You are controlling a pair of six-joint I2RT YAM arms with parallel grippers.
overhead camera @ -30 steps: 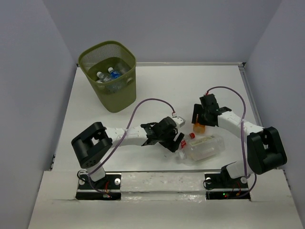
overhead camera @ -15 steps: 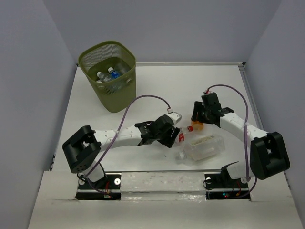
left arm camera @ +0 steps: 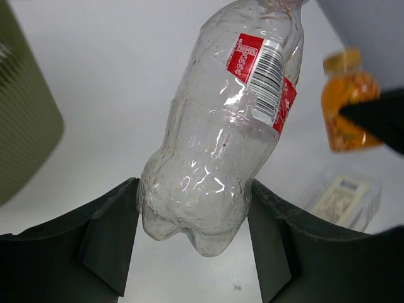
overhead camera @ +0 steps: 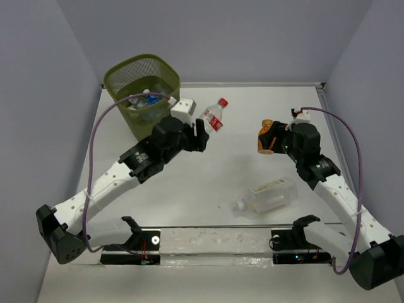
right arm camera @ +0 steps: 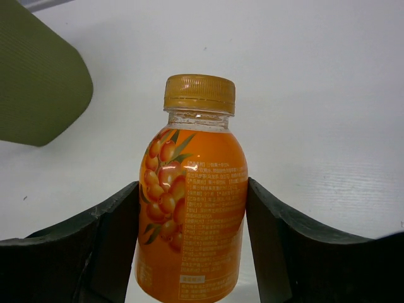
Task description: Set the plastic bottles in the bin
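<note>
**Two bottles gripped, one left on the surface**

My left tool (left arm camera: 192, 237) is closed on the base end of the red-label bottle (left arm camera: 230, 120). The cap points away from the tool, and the bottle is held off the surface (overhead camera: 240, 158). The bin (overhead camera: 158, 132) stands just to this tool's left, with other bottles (overhead camera: 144, 101) already inside.

My right tool (right arm camera: 191, 243) is closed around the lower body of the orange bottle (right arm camera: 194, 183), cap pointing away. The bin lies well ahead of it and to its left.

The square bottle (overhead camera: 270, 196) lies on its side on the surface, below and behind the right tool. Neither tool touches it.

Handling, as I judge it:
- **Red-label bottle:** it looks empty and thin-walled, so it should be light and easily dented, and it may swing in an end grip.
- **Orange bottle:** it looks short and stiff, and possibly filled, so it may be heavier than its size suggests.
- **Square bottle:** its flat faces look smooth and slippery. I would grip it mid-body across the narrower pair of sides, not at the neck.
</note>
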